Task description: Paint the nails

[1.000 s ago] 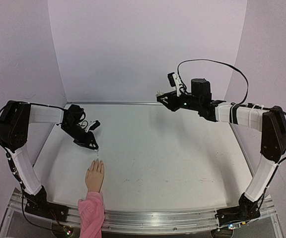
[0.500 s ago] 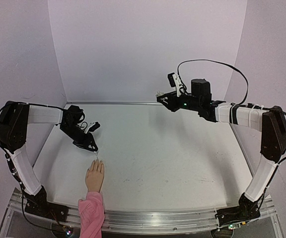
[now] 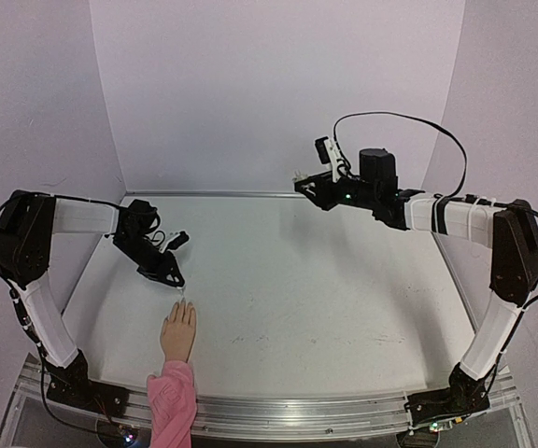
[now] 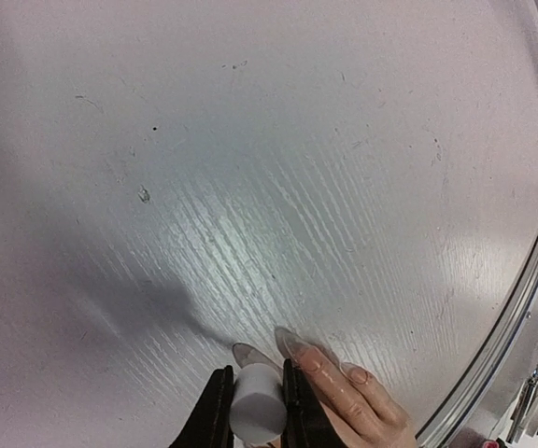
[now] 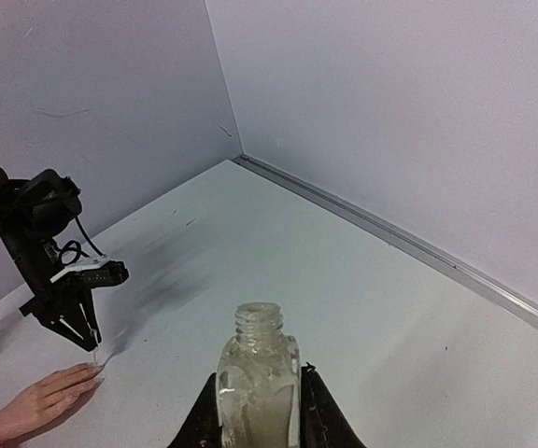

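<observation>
Left pincer point(image 3: 175, 278), pinching the cap point(image 4: 255, 417), barely shifts; nails point(image 4: 294, 344) just ahead, likely mid-stroke. Right pincer point(image 5: 260, 411) still clamps the bottle point(image 5: 258, 369).

No words, labels, brand names or numbers can be read on the bottle point(image 5: 258, 373), the mannequin hand point(image 3: 178, 334) or the table point(image 3: 344, 280).

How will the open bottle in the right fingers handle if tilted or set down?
Probably slippery: the bottle looks like smooth clear glass, pinched low by the right fingers. It's uncapped, so tilting may spill. Tall and narrow, it could tip when released.
</observation>
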Robot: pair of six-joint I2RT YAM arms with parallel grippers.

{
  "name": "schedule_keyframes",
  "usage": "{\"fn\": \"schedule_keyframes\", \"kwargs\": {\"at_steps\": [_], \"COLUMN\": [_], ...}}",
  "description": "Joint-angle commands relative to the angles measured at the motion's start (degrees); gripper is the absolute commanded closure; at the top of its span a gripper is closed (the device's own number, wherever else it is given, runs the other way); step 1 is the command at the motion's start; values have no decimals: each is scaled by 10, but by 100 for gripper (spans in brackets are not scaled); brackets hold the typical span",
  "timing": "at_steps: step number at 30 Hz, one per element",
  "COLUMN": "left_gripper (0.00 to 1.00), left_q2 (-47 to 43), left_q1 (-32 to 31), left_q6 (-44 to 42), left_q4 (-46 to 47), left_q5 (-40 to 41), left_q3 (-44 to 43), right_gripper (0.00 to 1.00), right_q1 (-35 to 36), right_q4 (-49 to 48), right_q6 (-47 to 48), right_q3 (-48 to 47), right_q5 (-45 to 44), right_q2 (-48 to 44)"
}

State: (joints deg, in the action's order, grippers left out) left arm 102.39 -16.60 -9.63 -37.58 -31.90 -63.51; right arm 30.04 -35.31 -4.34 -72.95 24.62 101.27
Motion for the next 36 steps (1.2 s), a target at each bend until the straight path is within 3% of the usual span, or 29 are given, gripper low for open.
{"fn": "schedule_keyframes", "kwargs": {"at_steps": [1, 36], "left_gripper": [100, 100], "left_q2": [-2, 35], "left_q1": [-7, -8], "left_q6": [-11, -11], "left_q4": [-8, -3], "left_q5": [-14, 23], "left_q3": [1, -25], "right_gripper": [100, 100], "right_q1": [3, 3], "right_q4": [-42, -43], "right_q6": [-3, -8], "right_q3": [-2, 0], "right_q5": [12, 3], "right_q2": [-26, -29]}}
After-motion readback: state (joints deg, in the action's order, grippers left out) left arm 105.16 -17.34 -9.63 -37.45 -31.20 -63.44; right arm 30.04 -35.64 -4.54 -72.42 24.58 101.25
